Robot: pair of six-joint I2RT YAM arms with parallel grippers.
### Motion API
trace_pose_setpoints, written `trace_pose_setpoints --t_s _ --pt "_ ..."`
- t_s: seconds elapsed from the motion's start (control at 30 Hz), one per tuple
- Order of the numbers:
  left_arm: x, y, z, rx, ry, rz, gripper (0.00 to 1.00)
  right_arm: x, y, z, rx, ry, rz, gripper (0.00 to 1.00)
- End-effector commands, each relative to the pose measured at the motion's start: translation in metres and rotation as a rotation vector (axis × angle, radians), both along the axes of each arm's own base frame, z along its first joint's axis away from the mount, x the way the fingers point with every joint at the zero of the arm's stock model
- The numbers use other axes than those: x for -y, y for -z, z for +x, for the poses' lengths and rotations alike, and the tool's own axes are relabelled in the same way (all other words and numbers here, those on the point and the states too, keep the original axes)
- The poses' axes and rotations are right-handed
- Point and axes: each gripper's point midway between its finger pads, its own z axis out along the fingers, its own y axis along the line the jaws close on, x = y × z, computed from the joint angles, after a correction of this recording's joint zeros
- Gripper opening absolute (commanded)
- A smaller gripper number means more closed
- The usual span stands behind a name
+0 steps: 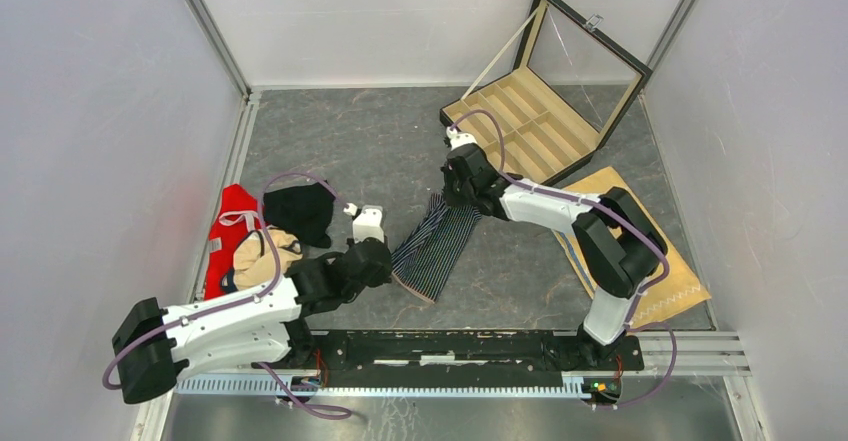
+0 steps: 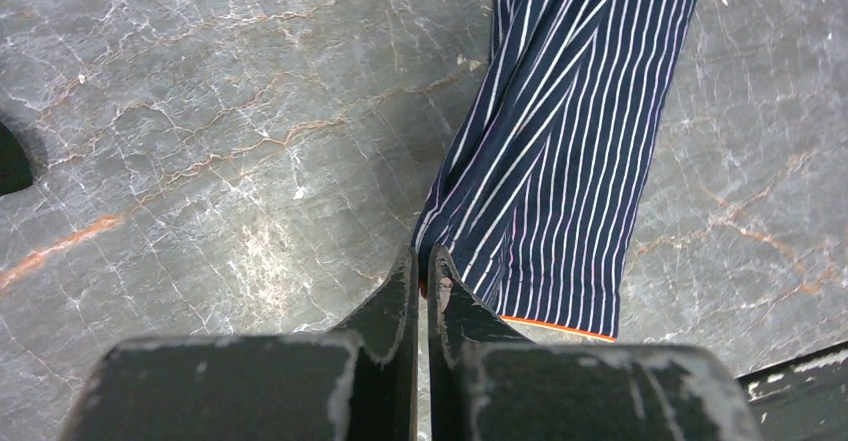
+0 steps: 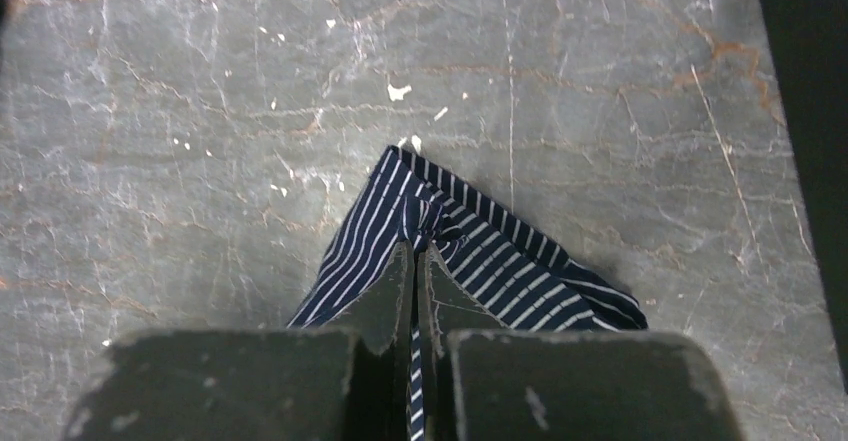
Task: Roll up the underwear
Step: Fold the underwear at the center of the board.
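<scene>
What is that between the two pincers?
The striped navy underwear spans from the left pincer to the right pincer, each pinching an end; the top view shows it.

We see two matching arms: the left arm (image 1: 230,323) and the right arm (image 1: 545,204) wear white shells between bulky black joint housings. A lilac-grey left cable (image 1: 290,175) loops along one (the right cable (image 1: 481,112) is its twin). Both bases bolt to a scuffed black rail (image 1: 450,346) at six o'clock of the overhead view. Up close, the left gripper (image 2: 422,261) and the right gripper (image 3: 415,256) have dark wedge-shaped fingers with chipped, pale edges.
</scene>
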Motion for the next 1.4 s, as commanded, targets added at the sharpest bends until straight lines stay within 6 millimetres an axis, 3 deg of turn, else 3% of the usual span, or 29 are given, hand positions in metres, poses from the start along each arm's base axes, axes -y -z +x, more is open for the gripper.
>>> trace_pose_setpoints --t_s 0.0,0.33,0.63,1.0,1.2,1.37 --pt "0.01 -0.011 -0.001 0.048 0.104 0.045 0.02 0.003 -0.024 0.001 0.062 0.014 0.069 0.0" --pt "0.03 -0.004 -0.006 0.046 0.166 0.047 0.02 0.021 -0.023 -0.016 0.061 0.022 0.057 0.0" --pt "0.027 0.002 -0.004 0.046 0.142 0.079 0.02 0.039 -0.027 -0.026 0.085 0.041 0.024 0.0" --pt "-0.005 -0.028 0.019 0.133 -0.026 0.236 0.02 0.065 -0.007 -0.035 0.065 0.096 -0.072 0.0" --pt "0.001 -0.032 0.027 0.137 -0.01 0.317 0.02 0.065 -0.004 -0.042 0.056 0.087 -0.053 0.0" --pt "0.01 -0.033 0.023 0.137 0.037 0.286 0.02 0.076 0.016 -0.053 0.027 0.101 -0.07 0.0"
